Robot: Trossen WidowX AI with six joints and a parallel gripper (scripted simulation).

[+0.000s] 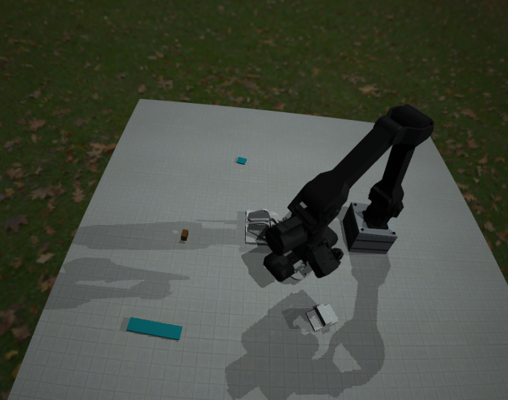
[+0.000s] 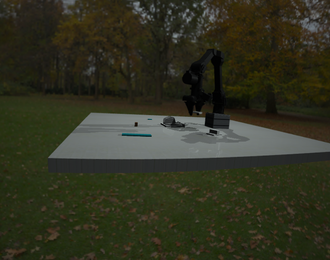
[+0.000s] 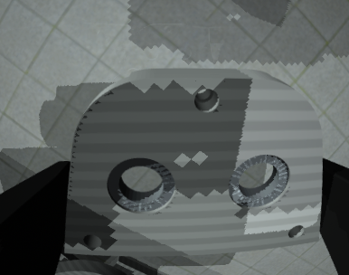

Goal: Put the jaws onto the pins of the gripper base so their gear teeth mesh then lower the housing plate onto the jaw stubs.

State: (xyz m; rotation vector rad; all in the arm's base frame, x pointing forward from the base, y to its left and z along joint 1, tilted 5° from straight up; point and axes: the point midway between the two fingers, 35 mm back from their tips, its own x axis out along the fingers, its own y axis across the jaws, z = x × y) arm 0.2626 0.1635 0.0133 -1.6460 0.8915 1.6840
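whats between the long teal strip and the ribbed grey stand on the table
In the top view, no object lies between the long teal strip and the ribbed grey stand; only shadow falls across the table there.

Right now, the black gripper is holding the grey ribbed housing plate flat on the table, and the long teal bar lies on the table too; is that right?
Not quite: the black gripper holds the grey ribbed housing plate above the table, as the exterior view shows.
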